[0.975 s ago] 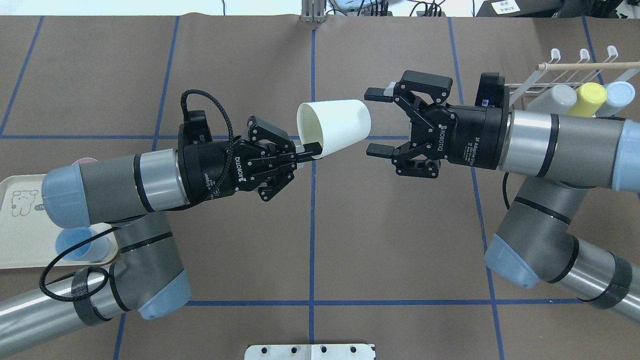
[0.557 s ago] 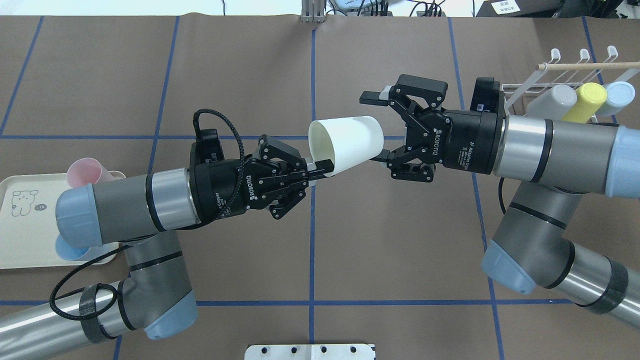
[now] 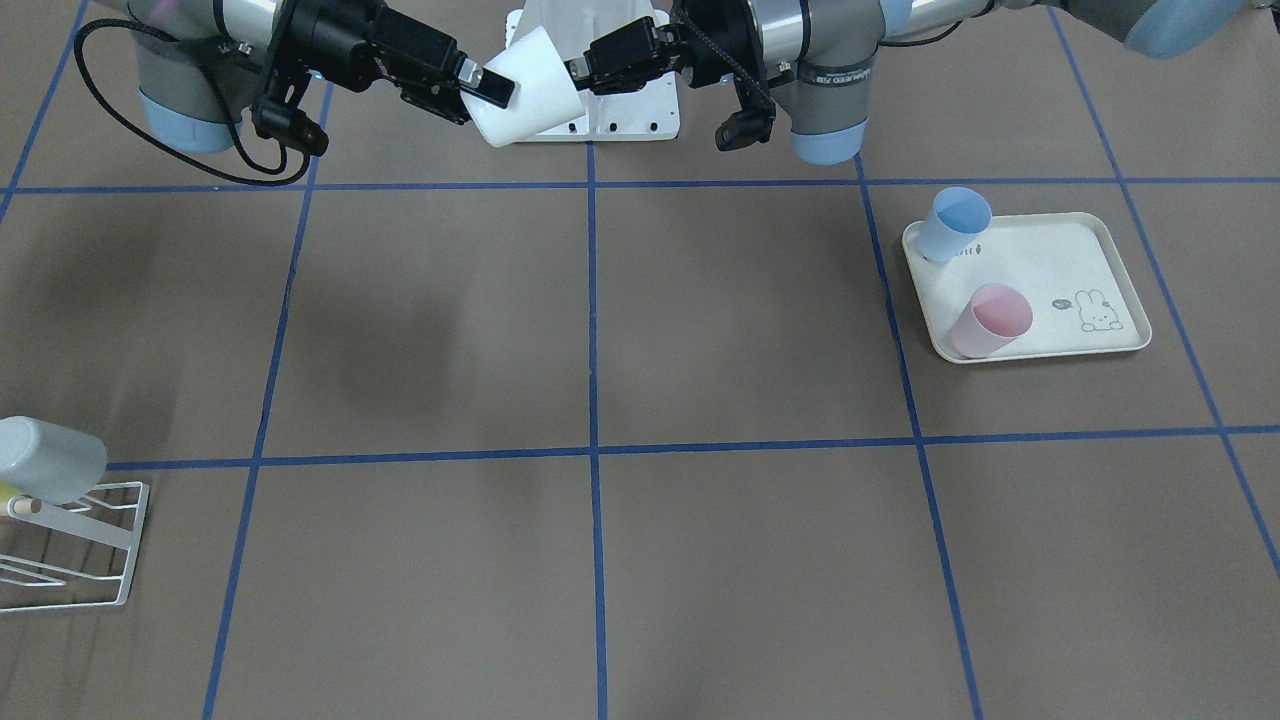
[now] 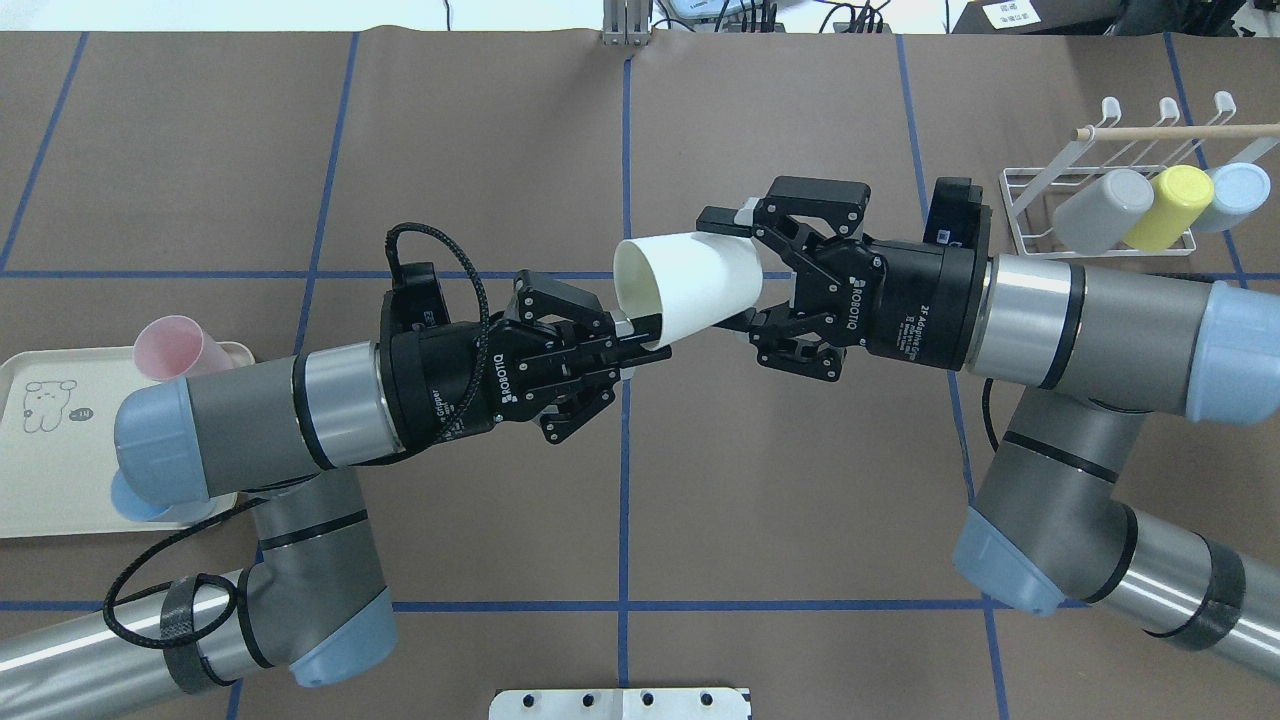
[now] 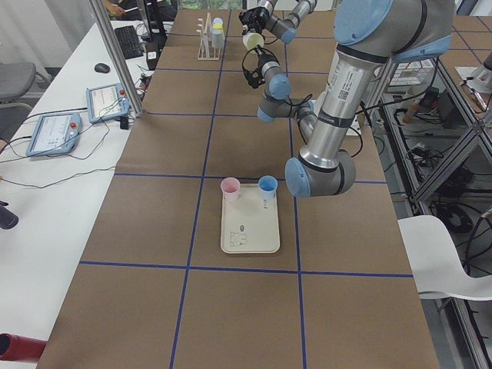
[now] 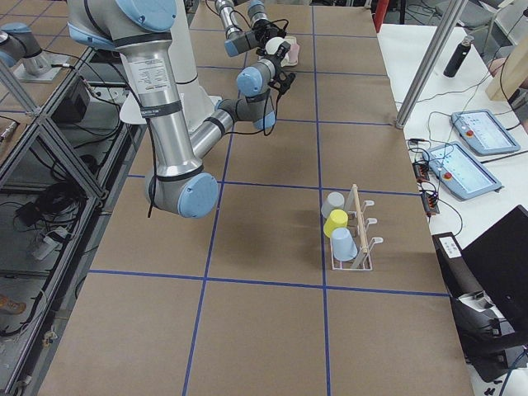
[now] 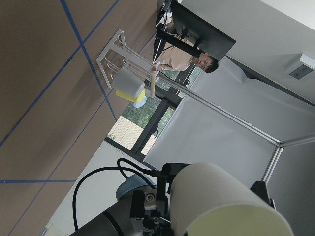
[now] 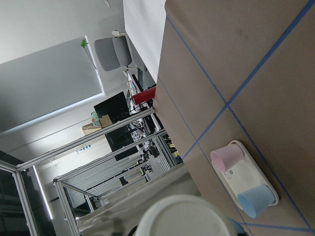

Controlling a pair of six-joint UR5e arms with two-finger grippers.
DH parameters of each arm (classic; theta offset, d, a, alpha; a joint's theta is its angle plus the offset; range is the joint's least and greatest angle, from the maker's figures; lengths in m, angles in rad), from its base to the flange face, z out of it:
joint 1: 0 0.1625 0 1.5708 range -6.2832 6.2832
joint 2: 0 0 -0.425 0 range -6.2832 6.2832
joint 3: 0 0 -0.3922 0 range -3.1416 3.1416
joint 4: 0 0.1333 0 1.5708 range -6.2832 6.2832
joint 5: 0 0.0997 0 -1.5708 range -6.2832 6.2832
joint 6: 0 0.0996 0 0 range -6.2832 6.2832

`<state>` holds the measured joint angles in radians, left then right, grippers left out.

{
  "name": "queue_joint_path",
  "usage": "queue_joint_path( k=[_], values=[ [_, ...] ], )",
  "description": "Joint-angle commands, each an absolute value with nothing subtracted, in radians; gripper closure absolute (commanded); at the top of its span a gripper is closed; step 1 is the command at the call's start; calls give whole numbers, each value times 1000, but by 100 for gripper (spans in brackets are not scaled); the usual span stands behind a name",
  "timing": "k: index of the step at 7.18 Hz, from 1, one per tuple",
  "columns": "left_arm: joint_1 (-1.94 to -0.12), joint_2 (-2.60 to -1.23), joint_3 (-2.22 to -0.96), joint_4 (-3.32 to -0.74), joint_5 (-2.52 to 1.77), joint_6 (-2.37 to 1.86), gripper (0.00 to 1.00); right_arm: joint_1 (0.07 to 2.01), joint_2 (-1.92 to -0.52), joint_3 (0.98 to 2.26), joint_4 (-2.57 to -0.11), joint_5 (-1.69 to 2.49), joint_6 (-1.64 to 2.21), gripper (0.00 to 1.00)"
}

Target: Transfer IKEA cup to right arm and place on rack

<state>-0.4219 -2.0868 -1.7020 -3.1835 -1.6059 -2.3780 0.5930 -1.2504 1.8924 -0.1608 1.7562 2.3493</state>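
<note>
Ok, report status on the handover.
Left tool shut on rim of white cup. Right tool straddles its base, grip unclear. Rack holds three cups.

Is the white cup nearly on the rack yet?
Not yet, about halfway. Done: the left gripper holds the cup by its rim, up in the air mid-table. In hand: the right gripper has its jaws around the cup's bottom; I can't tell if they grip yet. Left: the left lets go, then the right carries the cup to the rack.
</note>
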Motion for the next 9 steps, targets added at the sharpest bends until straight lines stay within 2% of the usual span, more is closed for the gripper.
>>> queue_joint_path(
  k=[1,2,6,7,9],
  values=[
    [-422,-2086,-1692,-3183,-1531,-2373,12,592,-1250,1896,-155,1747,2355,100],
    [-422,-2086,-1692,-3181,-1529,-2373,8,592,-1252,1894,-155,1743,2367,100],
    [-437,-2077,-1704,-3178,-1528,-2315,6,610,-1262,1885,-158,1717,2339,100],
    [-455,-2065,-1700,-3166,-1531,-2208,6,626,-1278,1864,-185,1691,2254,100],
    [-523,-1950,-1690,-3148,-1543,-1960,6,714,-1318,1737,-196,1686,1989,100]
  ],
)
